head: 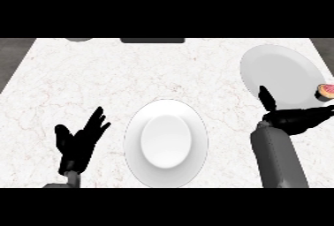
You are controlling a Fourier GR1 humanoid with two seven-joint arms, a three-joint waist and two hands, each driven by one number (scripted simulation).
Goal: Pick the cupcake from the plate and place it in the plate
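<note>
Head view: white marble-patterned counter top (98, 79) with two round white plates on it. The near white plate (134, 141) sits centre, between the two arms, with nothing on it. The far white plate (280, 70) is at the upper right. The small cupcake with pink top and brown base (325, 92) is at that far plate's right rim, partly cut off by the view's right edge; can't tell whether it's sitting on the rim or just off it. The black right hand (294, 118) is at the far plate's lower edge, on the end of the grey right forearm (280, 154) coming up from the bottom. Its thumb (266, 98) points up over the plate surface and its fingers (318, 112) stretch out to the right, just below the cupcake. Hand is spread, not wrapped round anything; I see a gap between fingers and cupcake, so no hold on it. The black left hand (77, 143) is at lower left, well left of the near plate, fingers straight and up, resting, holding nothing. At the counter's far edge there's a dark grey flat object (152, 40) and, further left, a grey rounded object (79, 39), both clipped, can't identify either.
</note>
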